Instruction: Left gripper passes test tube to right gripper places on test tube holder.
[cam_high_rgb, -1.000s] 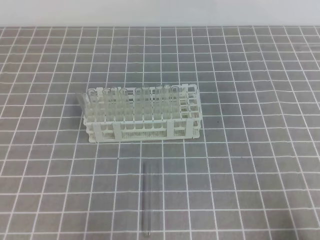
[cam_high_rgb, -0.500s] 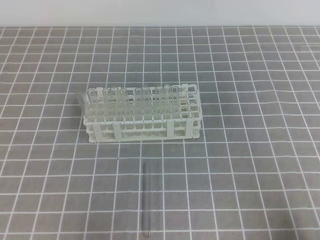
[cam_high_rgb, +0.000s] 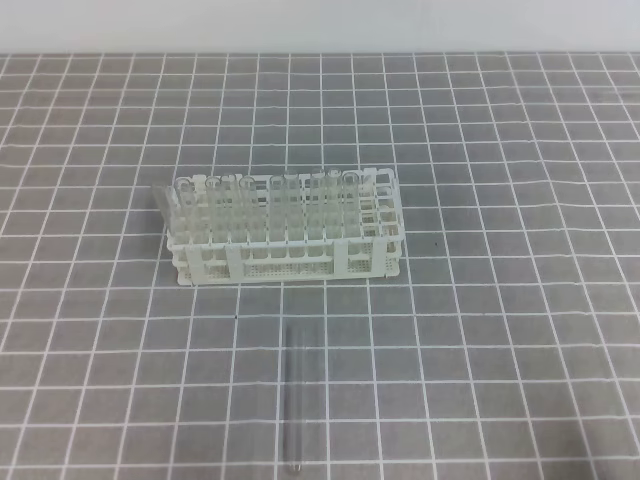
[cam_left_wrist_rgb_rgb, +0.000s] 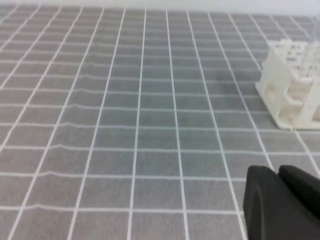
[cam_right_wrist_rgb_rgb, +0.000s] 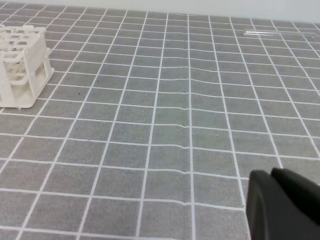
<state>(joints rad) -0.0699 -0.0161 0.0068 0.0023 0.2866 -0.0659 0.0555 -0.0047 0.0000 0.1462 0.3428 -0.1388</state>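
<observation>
The test tube (cam_high_rgb: 296, 400) lies flat on the grey grid mat, pointing toward the front edge, a short way in front of the test tube holder (cam_high_rgb: 285, 265). That white holder stands mid-table with several clear tubes upright in it. Only a dark sliver of the right arm appears in the exterior high view, at the bottom right edge. In the left wrist view the left gripper (cam_left_wrist_rgb_rgb: 277, 172) shows as black jaws pressed together at the bottom right, with the holder (cam_left_wrist_rgb_rgb: 280, 92) ahead on the right. At the bottom right of the right wrist view, the right gripper (cam_right_wrist_rgb_rgb: 272, 177) is shut and empty, and the holder (cam_right_wrist_rgb_rgb: 25, 70) stands far left.
One tube (cam_high_rgb: 160, 196) leans outward at the holder's left end. A faint clear tube-like streak (cam_right_wrist_rgb_rgb: 272, 34) lies near the mat's far edge in the right wrist view. The white-lined grey mat (cam_high_rgb: 500, 350) covers the table up to a pale back wall.
</observation>
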